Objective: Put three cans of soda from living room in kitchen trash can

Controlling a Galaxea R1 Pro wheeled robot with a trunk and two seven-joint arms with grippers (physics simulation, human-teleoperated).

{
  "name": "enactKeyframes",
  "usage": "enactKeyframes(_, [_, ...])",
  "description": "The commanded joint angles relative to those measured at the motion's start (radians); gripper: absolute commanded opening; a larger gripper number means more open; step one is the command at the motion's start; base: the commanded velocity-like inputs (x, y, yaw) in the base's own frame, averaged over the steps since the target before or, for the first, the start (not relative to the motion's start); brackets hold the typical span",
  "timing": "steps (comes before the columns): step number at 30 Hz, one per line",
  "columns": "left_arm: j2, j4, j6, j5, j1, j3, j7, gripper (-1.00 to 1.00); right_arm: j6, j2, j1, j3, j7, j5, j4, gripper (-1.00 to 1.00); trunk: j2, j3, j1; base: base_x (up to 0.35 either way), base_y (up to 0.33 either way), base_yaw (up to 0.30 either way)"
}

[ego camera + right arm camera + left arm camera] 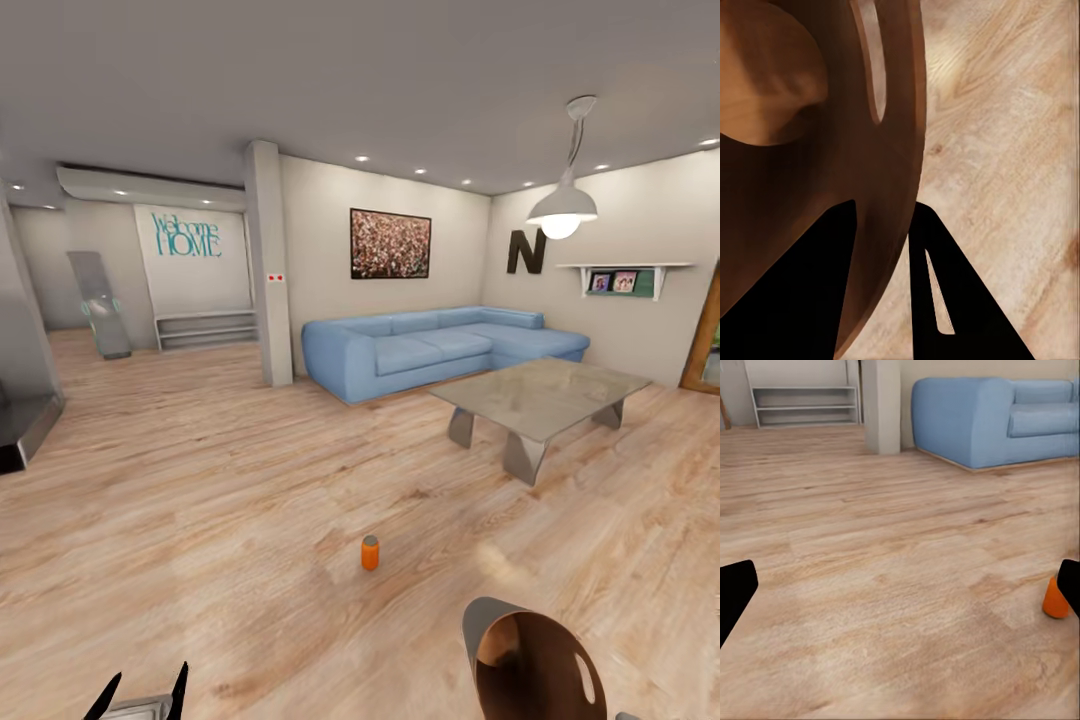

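- Wood floor (230,480) spread wide across the living room in the head view, with a long light-blue sofa (440,345) against the back wall and a glass-topped low table (540,395) just in front of it.
- One orange soda can (370,552) stood upright on the bare floor, well apart from the table and sofa.
- Down at the lower right, the trash can (530,665) showed tilted, pale outside, coppery brown inside; at the lower left, the left hand (140,695) poked up with its dark fingers spread.
- Over to the left wrist view: left hand (900,592) gaped wide with nothing between the fingers, and the orange can (1054,598) sat on the floor just beside one fingertip (1070,583), partly hidden by it.
- Right wrist view: right hand (881,281) was clamped on the trash can's wall (881,187), one finger (795,292) inside the brown interior, the other outside over the floor.
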Motion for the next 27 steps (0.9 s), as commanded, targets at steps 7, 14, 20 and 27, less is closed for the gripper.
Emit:
enactKeyframes(7, [0.0, 0.0, 0.0, 0.0, 0.0, 0.0, 0.0, 1.0, 0.0, 0.0, -0.001, -0.001, 0.004, -0.004, -0.002, -1.0, 0.0, 0.005, 0.0, 0.228, -0.066, -0.2])
enactKeyframes(14, [0.0, 0.0, 0.0, 0.0, 0.0, 0.0, 0.0, 1.0, 0.0, 0.0, -0.001, -0.001, 0.004, -0.005, -0.002, -1.0, 0.0, 0.007, 0.0, 0.294, -0.077, -0.051])
enactKeyframes(20, [0.0, 0.0, 0.0, 0.0, 0.0, 0.0, 0.0, 1.0, 0.0, 0.0, -0.001, -0.001, 0.004, -0.005, -0.002, -1.0, 0.0, 0.009, 0.0, 0.307, -0.031, -0.072])
enactKeyframes(27, [0.0, 0.0, 0.0, 0.0, 0.0, 0.0, 0.0, 1.0, 0.0, 0.0, -0.001, -0.001, 0.004, -0.005, -0.002, -1.0, 0.0, 0.01, 0.0, 0.306, -0.003, -0.024])
